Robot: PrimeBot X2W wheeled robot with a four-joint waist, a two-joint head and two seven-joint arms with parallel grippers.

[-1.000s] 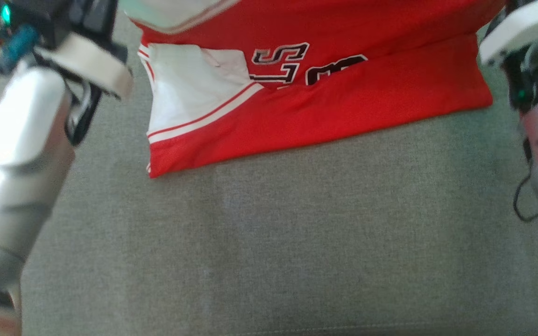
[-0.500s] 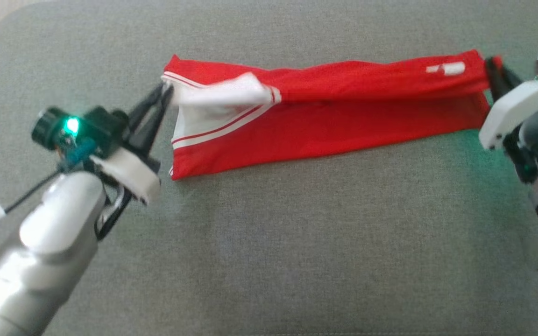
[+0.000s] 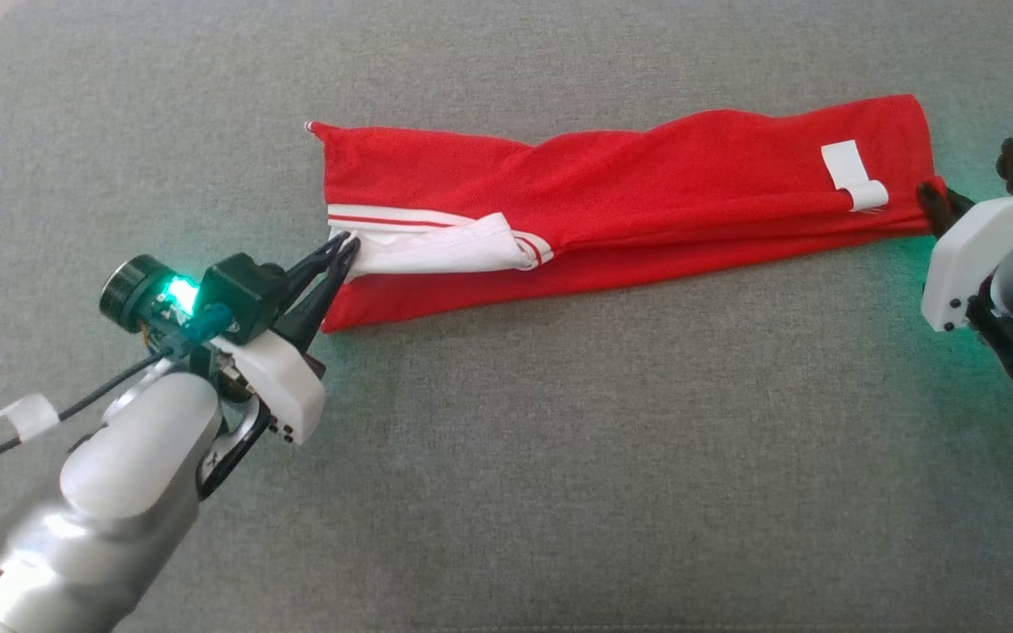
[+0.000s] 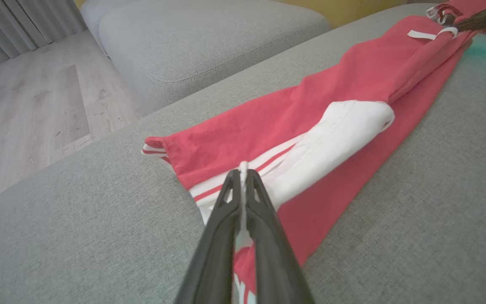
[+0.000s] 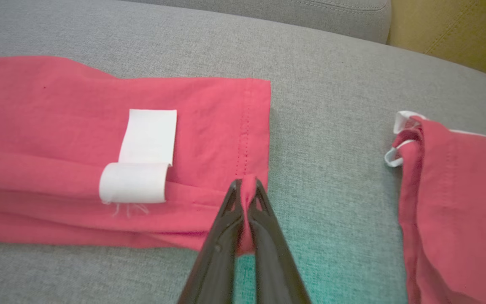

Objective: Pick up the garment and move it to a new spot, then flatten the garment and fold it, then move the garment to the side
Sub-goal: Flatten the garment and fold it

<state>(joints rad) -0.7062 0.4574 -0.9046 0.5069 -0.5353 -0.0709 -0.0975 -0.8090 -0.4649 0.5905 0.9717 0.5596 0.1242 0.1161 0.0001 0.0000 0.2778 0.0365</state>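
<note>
1. The red garment (image 3: pixel 647 193) lay in a long folded strip on the grey sofa (image 3: pixel 559 440).
2. The left gripper (image 3: pixel 348 242) pinched its white edge; the right gripper (image 3: pixel 925 193) pinched its red hem.
3. The best way was probably to keep the cloth tight, line up the edges, then let go together.

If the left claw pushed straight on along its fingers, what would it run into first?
The red-and-white fabric garment itself: the left claw, shut on its white striped edge, points into the folded white panel and would probably bunch it up.
</note>
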